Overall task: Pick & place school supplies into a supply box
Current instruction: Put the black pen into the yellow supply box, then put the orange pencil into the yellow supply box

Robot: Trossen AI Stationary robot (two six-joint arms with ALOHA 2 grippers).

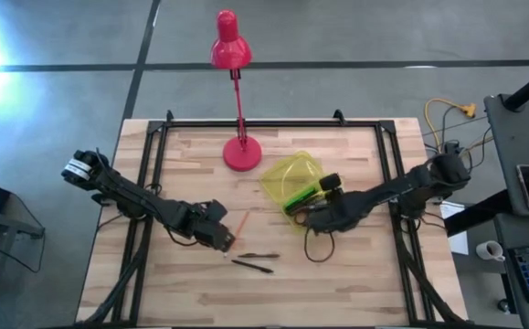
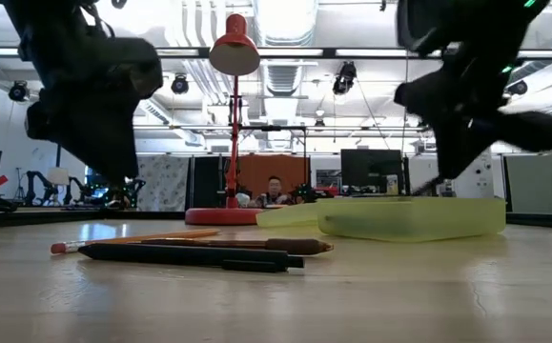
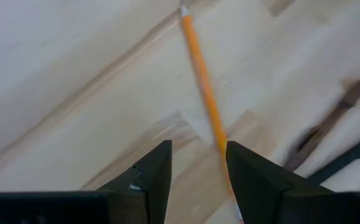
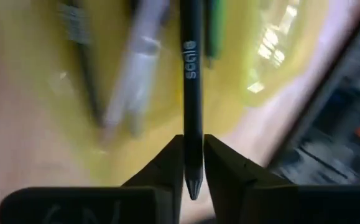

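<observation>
Pens, among them a black pen [image 4: 191,93] between the right gripper's [image 4: 193,163] closely set fingers, lie over the supply box [image 1: 287,175] at mid-table right. Left gripper [image 3: 198,168], fingers apart, reaches low over the orange pencil [image 3: 203,87] near the centre.

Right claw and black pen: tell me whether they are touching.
Touching. In the right wrist view the black pen sits between the right claw's fingers, both pressed against its barrel.

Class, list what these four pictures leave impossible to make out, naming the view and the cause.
- Supply box contents: high view, right gripper covers part; right wrist view, blurred.
- Whether the black pen is gripped: right wrist view, unclear.
- Orange pencil end: left wrist view, behind a finger.
</observation>
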